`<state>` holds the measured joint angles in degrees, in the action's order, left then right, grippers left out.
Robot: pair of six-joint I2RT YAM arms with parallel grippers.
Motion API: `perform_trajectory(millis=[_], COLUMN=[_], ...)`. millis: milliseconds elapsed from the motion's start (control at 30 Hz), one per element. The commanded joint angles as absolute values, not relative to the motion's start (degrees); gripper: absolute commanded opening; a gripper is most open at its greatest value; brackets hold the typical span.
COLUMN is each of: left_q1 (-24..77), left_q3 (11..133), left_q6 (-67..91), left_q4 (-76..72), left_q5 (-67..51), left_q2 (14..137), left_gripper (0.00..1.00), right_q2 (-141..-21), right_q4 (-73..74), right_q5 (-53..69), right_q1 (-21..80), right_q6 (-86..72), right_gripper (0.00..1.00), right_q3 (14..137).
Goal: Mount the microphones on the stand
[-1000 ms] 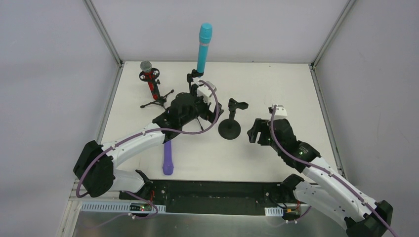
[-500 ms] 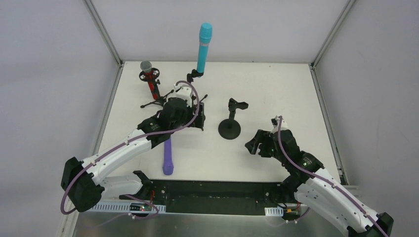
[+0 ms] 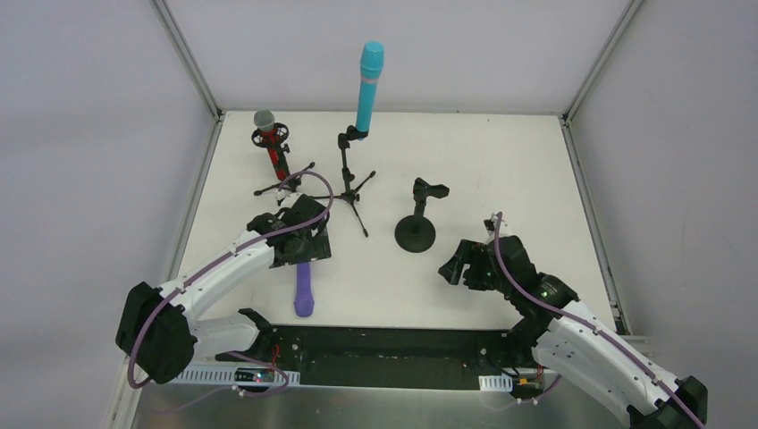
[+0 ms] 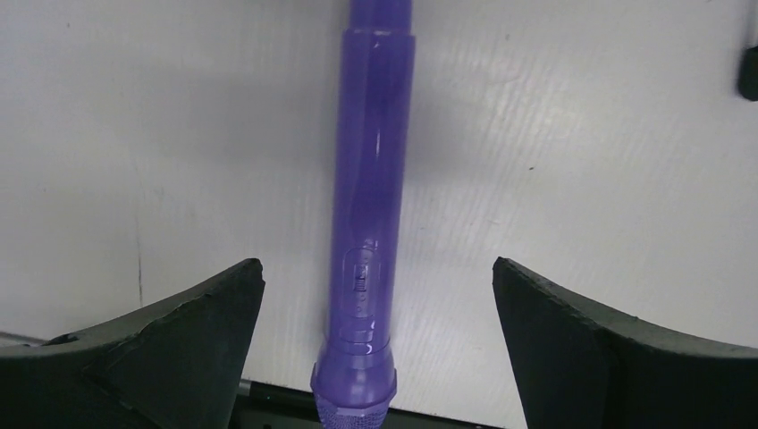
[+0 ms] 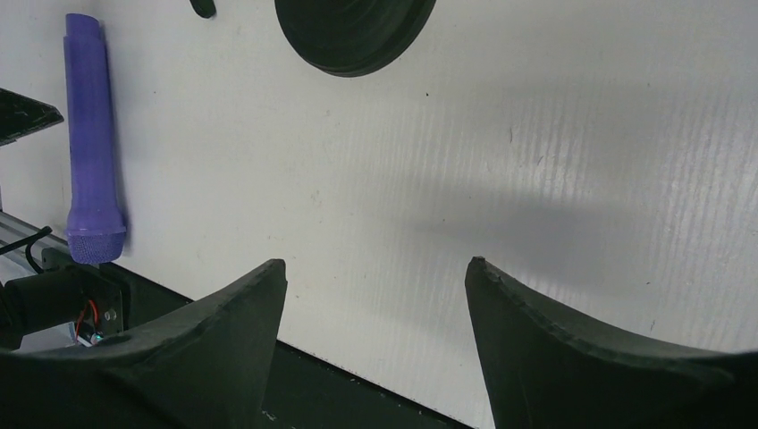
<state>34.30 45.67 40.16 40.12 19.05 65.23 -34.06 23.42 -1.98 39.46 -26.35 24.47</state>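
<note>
The purple microphone (image 3: 304, 290) lies flat on the table near the front edge, head toward me. My left gripper (image 3: 301, 255) hovers over its handle, open, with the microphone (image 4: 371, 179) centred between the spread fingers and untouched. The cyan microphone (image 3: 368, 85) stands upright in the clip of a black tripod stand (image 3: 349, 174) at the back. The red microphone (image 3: 271, 147) with a grey mesh head sits in a small tripod stand (image 3: 284, 186) at the back left. My right gripper (image 3: 458, 265) is open and empty over bare table; the purple microphone (image 5: 89, 134) shows at its view's left.
A black round-base stand (image 3: 416, 232) with an empty clip (image 3: 429, 189) stands mid-table, between the two grippers; its base (image 5: 353, 31) shows at the top of the right wrist view. The table's front edge and a black rail (image 3: 393, 344) lie just beyond the purple microphone's head.
My left arm has pulled back from the cyan microphone's tripod toward the front edge and now sits over the purple microphone. My right arm has shifted slightly nearer and left.
</note>
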Motion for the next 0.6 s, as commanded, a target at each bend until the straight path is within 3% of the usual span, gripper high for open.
perform_trajectory(millis=[0, 267, 567], left_q1=[33.1, 32.8, 32.8], left_q3=[44.4, 43.8, 42.0], left_q6=[43.8, 40.4, 39.3], left_q4=[46.6, 46.6, 45.1], left_q5=[18.2, 10.9, 6.7], left_q2=[68.8, 77.1, 81.4], left_gripper=[0.99, 0.94, 0.76], right_q2=[-34.7, -34.7, -34.8], right_q4=[21.9, 21.8, 21.8], right_q5=[-0.6, -0.6, -1.4], right_q1=[39.3, 39.3, 39.2], right_q6=[-27.7, -27.4, -27.2], right_gripper=[0.77, 0.77, 0.77], right_q3=[24.6, 24.9, 24.5])
